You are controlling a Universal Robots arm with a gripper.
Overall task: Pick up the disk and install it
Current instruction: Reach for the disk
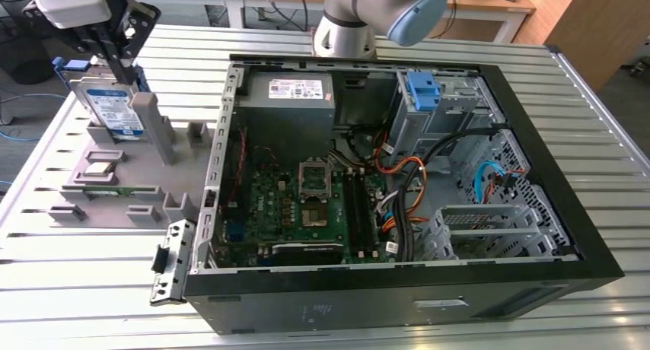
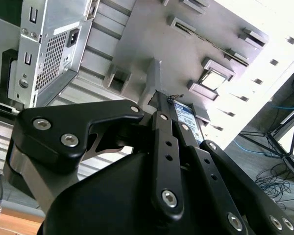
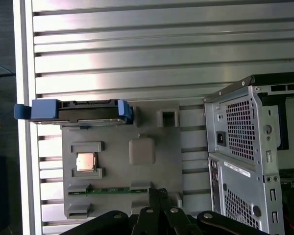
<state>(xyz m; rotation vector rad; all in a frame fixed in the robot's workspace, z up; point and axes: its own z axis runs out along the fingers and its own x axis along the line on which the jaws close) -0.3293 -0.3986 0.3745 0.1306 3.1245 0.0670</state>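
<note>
Exterior view: I see the gripper hanging just over the disk, its fingers pinched together and gripping nothing. The disk stands on edge in the grey fixture tray, on the exterior view's left of the open computer case. In the first wrist view its blue bracket sits in the tray slot, apart from the fingers

The disk is showing a white-and-blue label and blue bracket. The bench is gleaming in silver ribs. The computer case is showing black around a green motherboard.
</note>
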